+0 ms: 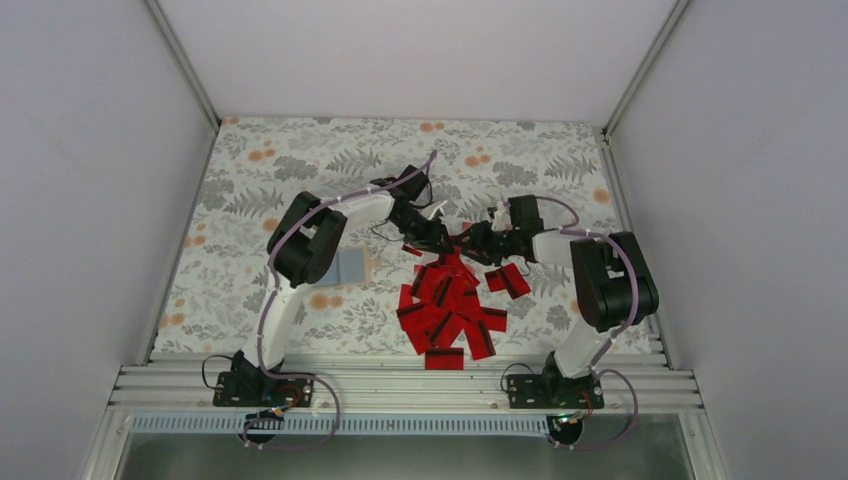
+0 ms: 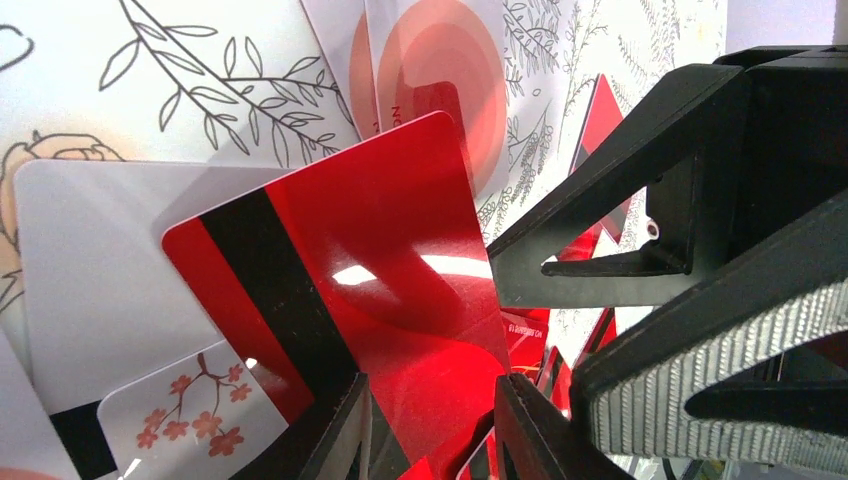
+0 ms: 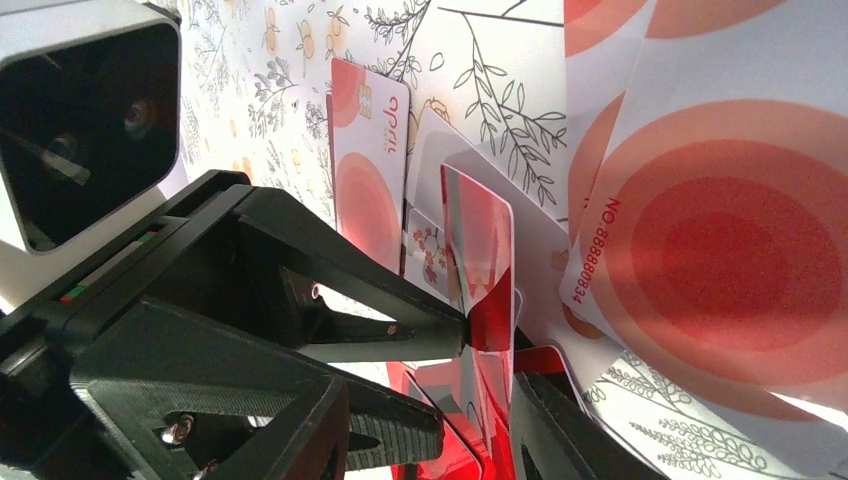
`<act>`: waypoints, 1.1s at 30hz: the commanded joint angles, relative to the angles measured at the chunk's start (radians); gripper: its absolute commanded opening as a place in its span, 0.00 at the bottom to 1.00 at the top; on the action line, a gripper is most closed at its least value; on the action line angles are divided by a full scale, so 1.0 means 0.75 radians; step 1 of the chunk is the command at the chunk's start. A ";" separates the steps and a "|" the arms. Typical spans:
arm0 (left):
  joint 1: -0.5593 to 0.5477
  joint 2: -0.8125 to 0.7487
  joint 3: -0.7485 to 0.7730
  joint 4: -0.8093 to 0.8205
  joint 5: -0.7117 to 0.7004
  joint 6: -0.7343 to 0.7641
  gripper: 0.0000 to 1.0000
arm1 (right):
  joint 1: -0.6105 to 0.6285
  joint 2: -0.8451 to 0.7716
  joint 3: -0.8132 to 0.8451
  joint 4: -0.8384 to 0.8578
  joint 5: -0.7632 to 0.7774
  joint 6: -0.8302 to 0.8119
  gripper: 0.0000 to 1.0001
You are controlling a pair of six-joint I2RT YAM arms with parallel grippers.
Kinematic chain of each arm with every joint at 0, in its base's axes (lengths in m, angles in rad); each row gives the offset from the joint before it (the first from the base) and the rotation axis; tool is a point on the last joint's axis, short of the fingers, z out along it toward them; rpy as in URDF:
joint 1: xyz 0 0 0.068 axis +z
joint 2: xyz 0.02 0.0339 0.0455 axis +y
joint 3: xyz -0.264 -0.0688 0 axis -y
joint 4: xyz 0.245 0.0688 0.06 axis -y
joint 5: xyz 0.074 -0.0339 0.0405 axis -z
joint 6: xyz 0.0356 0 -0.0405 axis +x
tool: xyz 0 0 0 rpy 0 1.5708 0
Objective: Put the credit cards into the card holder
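Note:
My left gripper (image 1: 438,236) and right gripper (image 1: 474,240) meet tip to tip over the far end of the pile of red credit cards (image 1: 450,310). In the left wrist view a red credit card with a black stripe (image 2: 380,260) stands between my left gripper's (image 2: 430,385) jaws, which pinch its lower corner and bow it. The right gripper's fingers (image 2: 620,190) touch its right edge. In the right wrist view this card (image 3: 487,250) is edge-on between the spread jaws of the right gripper (image 3: 430,390). The flat greyish card holder (image 1: 353,266) lies left of the pile, by the left arm.
Pale-faced cards with red blots (image 3: 740,230) lie on the flower-print cloth (image 1: 250,190) under the grippers. White walls (image 1: 100,200) close in the left, right and back. A metal rail (image 1: 400,385) runs along the near edge.

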 commanded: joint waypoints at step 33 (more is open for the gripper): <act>0.088 -0.305 -0.205 -0.201 -0.289 0.058 0.34 | 0.026 0.146 0.267 -0.371 0.099 -0.496 0.30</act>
